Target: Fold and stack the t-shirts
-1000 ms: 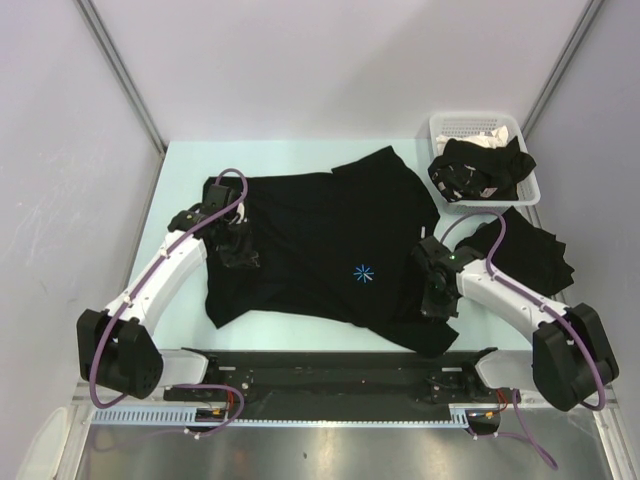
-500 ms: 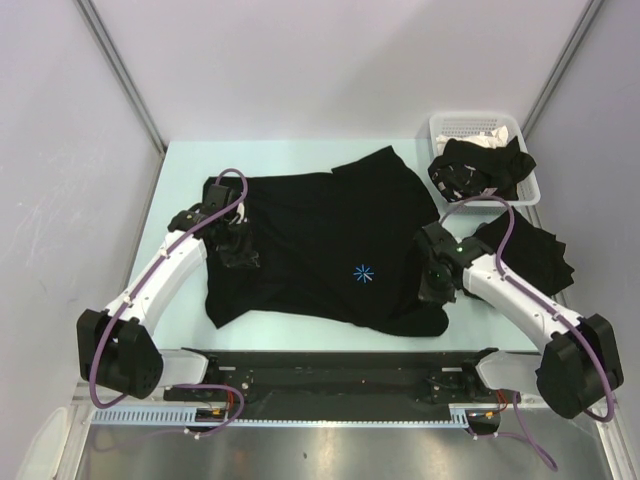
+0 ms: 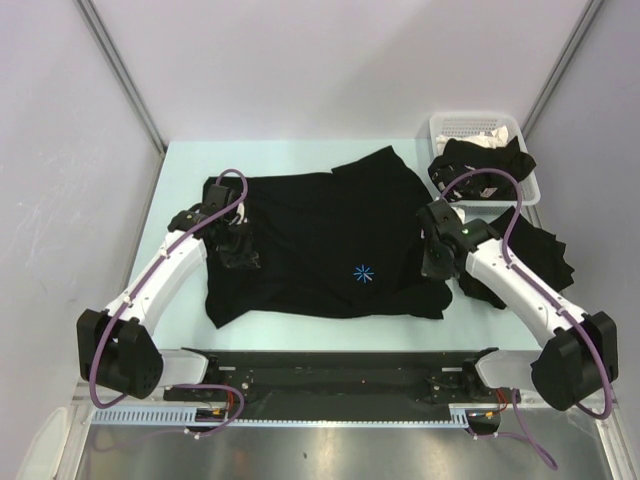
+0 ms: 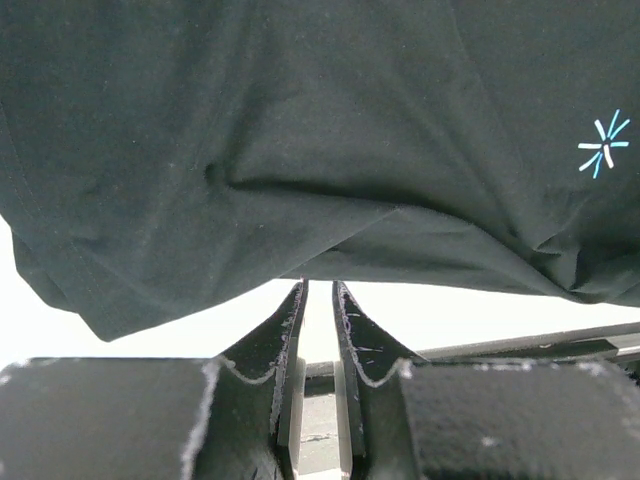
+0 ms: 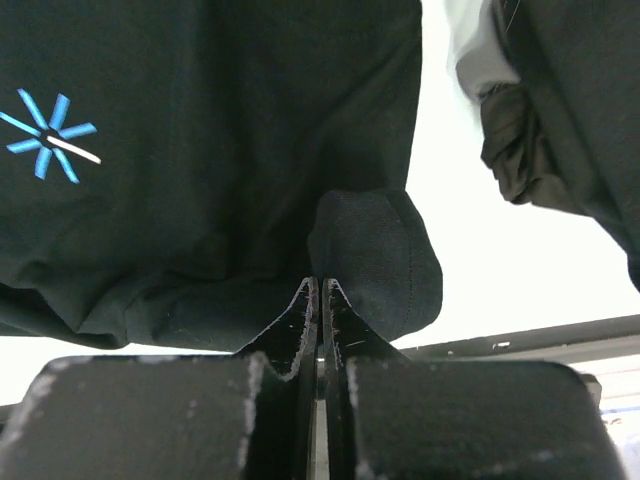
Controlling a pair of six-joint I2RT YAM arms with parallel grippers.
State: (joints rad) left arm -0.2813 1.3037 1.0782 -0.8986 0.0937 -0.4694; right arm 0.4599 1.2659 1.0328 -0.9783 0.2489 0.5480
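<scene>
right gripper (image 5: 320,282) has its jaws pressed together on a turned-up corner of the spread black shirt (image 3: 320,230), near its blue star mark (image 3: 364,274). left gripper (image 4: 318,285) shows a narrow gap, tips well above the same shirt; no cloth is caught there. the shirt lies on the table (image 3: 180,170), a second shirt (image 3: 545,255) just right of it, below the white basket (image 3: 470,125)

T-shirt (image 3: 320,250) — black matt cloth, soft and creased. Its starburst mark (image 3: 363,274) is a flat light-blue print. Basket (image 3: 470,124): white slotted plastic, slight sheen. Table (image 3: 185,170) pale, smooth, matt. Arm shells (image 3: 165,275) white glossy plastic. Cable (image 3: 235,180) purple, smooth. Fingers (image 4: 268,340) of the left gripper (image 4: 320,290) — black, grainy rough faces, pale scuffed edges.
</scene>
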